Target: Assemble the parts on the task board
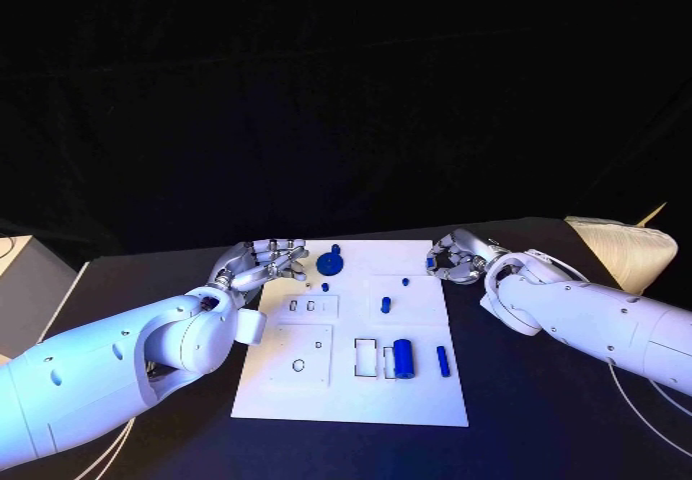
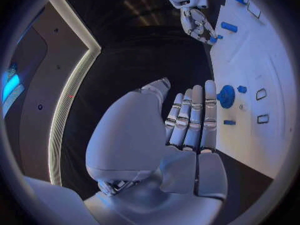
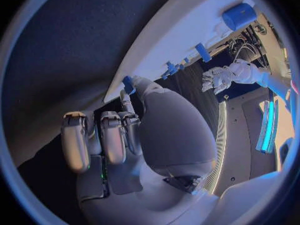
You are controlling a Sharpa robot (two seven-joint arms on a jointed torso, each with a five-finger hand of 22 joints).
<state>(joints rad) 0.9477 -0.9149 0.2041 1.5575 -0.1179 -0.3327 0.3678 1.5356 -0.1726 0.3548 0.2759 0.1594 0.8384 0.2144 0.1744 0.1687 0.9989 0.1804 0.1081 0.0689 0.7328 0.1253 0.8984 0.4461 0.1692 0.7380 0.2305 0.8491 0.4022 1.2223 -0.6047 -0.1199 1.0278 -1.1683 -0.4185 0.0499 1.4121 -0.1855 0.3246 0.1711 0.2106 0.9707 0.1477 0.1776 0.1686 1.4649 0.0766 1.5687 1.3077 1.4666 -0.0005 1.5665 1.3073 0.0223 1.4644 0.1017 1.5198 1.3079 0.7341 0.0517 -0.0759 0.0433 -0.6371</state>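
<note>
The far left corner of the task board [image 1: 433, 400] is hidden by the left hand [image 1: 263, 263], and the small blue part [image 3: 128, 83] at the right hand [image 1: 459, 258] is half covered by its fingers.

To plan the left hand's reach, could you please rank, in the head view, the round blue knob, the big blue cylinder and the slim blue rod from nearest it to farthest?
1. Round blue knob, just beside the left hand, at the board's far edge.
2. Big blue cylinder, near side, right of middle.
3. Slim blue rod, just beyond the cylinder, rightmost.
</note>
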